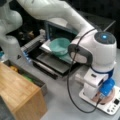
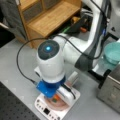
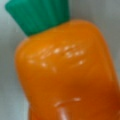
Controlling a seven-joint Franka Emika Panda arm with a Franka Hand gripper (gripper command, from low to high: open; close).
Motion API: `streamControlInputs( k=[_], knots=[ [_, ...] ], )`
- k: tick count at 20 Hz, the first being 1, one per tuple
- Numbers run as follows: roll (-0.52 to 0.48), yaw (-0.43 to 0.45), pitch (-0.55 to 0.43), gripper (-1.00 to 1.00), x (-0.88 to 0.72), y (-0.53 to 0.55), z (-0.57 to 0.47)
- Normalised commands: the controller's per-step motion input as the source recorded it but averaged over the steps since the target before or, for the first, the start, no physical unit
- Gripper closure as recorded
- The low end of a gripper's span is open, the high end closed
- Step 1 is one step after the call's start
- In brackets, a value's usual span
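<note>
Carrot (image 3: 67, 72) fills wrist view; hand (image 2: 56, 97) over scale (image 2: 42, 106), grip unclear.

Glossy orange toy carrot (image 3: 67, 72), green top

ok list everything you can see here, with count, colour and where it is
toy carrot: 1, orange with green top, fills the wrist view, right under the gripper
scale: 1, white with a round pinkish plate, on the grey table below the gripper in both front views
bowl: 1, teal, on the open door of the toaster oven
toaster oven: 1, dark with metal trim, at a front view's top centre
wooden shelf unit: 1, light brown, at a front view's top left
table: 1, grey, under everything
cable: 1, black, looping along the arm
robot arm: 1, white, blue light on top
gripper: 1, white with blue mount, low over the scale
</note>
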Motion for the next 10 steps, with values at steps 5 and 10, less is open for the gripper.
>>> streamControlInputs(
  k=[5,10],
  knots=[
    [-0.311,0.011,-0.107,1.0,-0.13,0.07,-0.13],
    [-0.315,0.01,-0.134,1.0,-0.12,0.09,-0.14]
  ],
)
